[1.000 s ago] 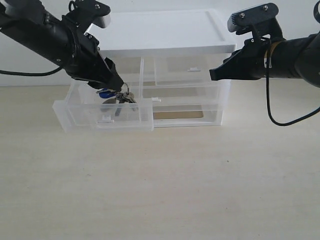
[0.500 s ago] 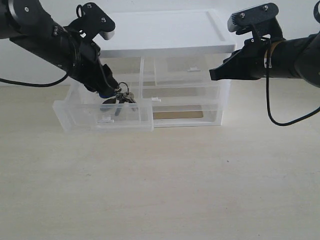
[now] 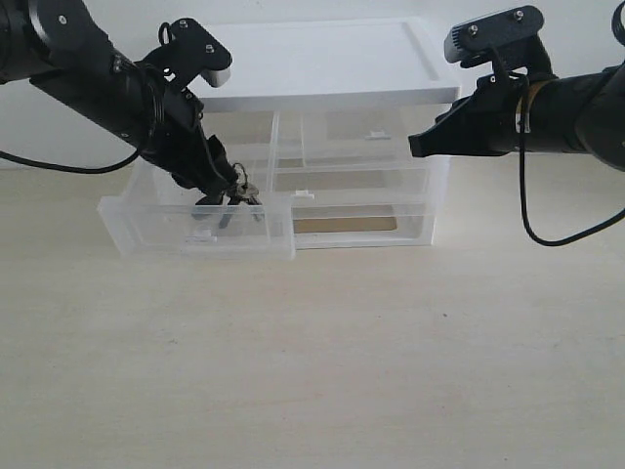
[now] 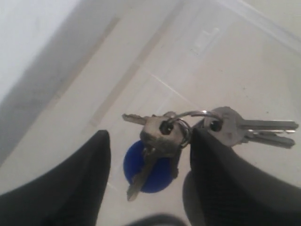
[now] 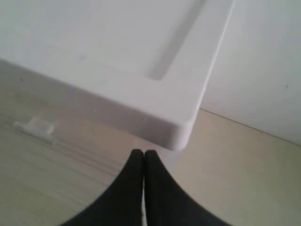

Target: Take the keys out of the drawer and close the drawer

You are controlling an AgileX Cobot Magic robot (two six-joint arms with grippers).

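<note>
Silver metal keys [image 4: 162,134], blue oval tag [image 4: 157,176]: in pulled-out frosted plastic drawer [image 3: 195,236] | left gripper [image 4: 149,136]: spread astride them | right gripper [image 5: 143,157]: clenched, empty

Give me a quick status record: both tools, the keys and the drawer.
left tool: open, down inside the drawer, jaws either side of the keys
right tool: shut, empty, in the air beside the top right corner of the storage unit
keys: inside the drawer, blue tag showing, not clamped
drawer: upper left one, pulled out
task: keys not yet out, drawer not yet closed
</note>
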